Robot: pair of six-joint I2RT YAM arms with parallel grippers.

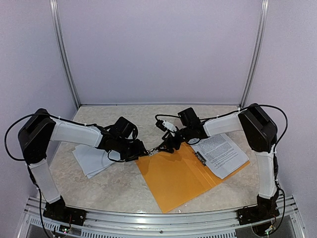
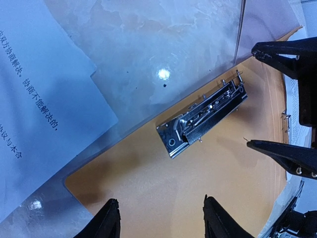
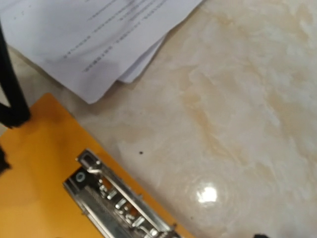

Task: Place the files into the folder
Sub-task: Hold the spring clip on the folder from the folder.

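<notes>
top: right files (image 1: 225, 154) lying partly on the open orange folder (image 1: 173, 181); left files (image 1: 94, 161) lying on the table beside it; likely light, limp, slippery, so pinching one edge | left wrist: left gripper (image 2: 161, 201) hovering half-wide, empty; right gripper (image 2: 251, 96) gaping, empty, crowding the metal clip (image 2: 203, 119) | right wrist: clip sitting at the folder's edge, possibly snagging sheets

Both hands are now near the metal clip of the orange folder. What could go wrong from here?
1. The left hand and the right hand stand open, very near each other above the metal clip; they might collide.
2. Some files lie under the left arm, outside the orange folder; a sweep of that arm could drag them.
</notes>
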